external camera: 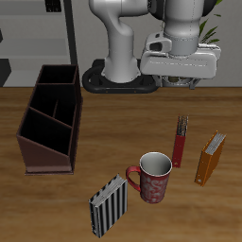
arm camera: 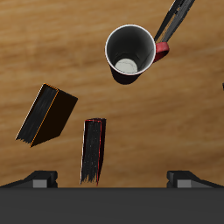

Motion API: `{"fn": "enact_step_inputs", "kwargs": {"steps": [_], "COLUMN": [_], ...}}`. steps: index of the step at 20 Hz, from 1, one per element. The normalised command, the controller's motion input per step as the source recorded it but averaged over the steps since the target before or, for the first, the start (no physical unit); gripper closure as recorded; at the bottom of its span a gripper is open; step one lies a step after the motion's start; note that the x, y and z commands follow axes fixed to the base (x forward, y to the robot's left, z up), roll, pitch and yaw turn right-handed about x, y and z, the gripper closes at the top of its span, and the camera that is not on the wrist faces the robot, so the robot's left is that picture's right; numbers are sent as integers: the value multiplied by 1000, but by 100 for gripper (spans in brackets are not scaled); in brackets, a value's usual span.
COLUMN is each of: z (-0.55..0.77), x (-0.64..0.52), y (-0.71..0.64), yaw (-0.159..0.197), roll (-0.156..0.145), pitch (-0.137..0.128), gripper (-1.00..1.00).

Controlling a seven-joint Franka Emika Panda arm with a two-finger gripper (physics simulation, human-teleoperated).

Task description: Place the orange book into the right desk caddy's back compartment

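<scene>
A robot arm's hand (external camera: 176,81) hangs high above a wooden surface (external camera: 113,123), holding nothing and touching nothing. In the wrist view only the two dark fingertips (arm camera: 39,179) show, set far apart at the edge of the picture, so the hand stands wide open.

The landmark here is a mug (external camera: 152,177), red with a pale speckled pattern outside and white inside, round with a handle. Seen from straight above, its rim is a clean white ring.

The orange book (external camera: 210,157) stands upright near the mug, on the side away from the caddy, a thin hardcover with pale page edges. From above it looks like a dark slab with an orange edge (its cover carries no writing that can be read).

A red book (external camera: 180,140), thinner still, stands upright just behind the mug, toward the robot's base. A black-and-white striped book (external camera: 110,204) stands upright close beside the mug, nearer the front edge of the surface.

The right desk caddy (external camera: 52,118) sits well apart from the mug, on the side opposite the orange book. It is a dark brown wooden box with sloped sides and inner dividers. Its back compartment (external camera: 59,77) is the tall, wide rear section.
</scene>
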Motion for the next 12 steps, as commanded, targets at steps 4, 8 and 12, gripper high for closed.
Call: {"fn": "enact_step_inputs", "kwargs": {"steps": [4,8,12], "z": [-105,-113,-187], "x": [223,180,246], "y": [247,173,267], "yaw": [-17,-11,-55], "roll": [-13,-15,-47], "pitch": [-4,-9,-22], "gripper": [-100,-100,-100]}}
